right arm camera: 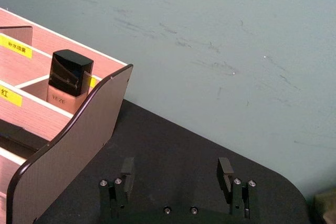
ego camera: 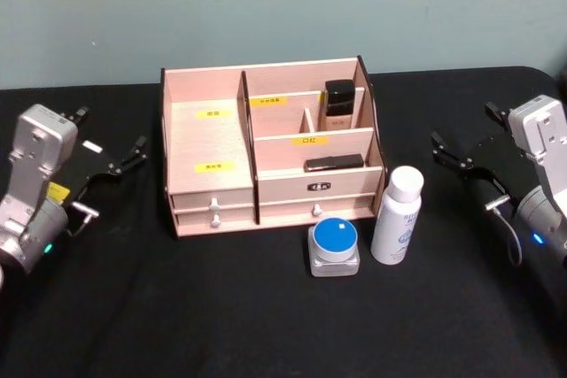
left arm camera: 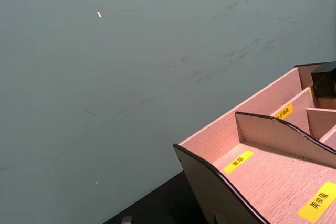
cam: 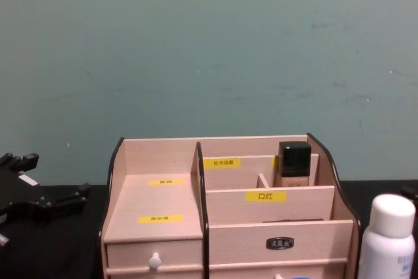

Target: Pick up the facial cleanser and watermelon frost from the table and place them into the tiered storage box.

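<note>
We judged nothing placed yet. The facial cleanser (ego camera: 397, 216) and watermelon frost (ego camera: 335, 245) stood on the bench (ego camera: 266, 325) just before the tiered storage box (ego camera: 208, 139). The left gripper (ego camera: 112, 130) and right gripper (ego camera: 464, 127) flanked the box, fingers spread, empty.

Before tiered storage box (ego camera: 208, 141): watermelon frost (ego camera: 334, 241) left, facial cleanser (ego camera: 397, 219) right.
</note>
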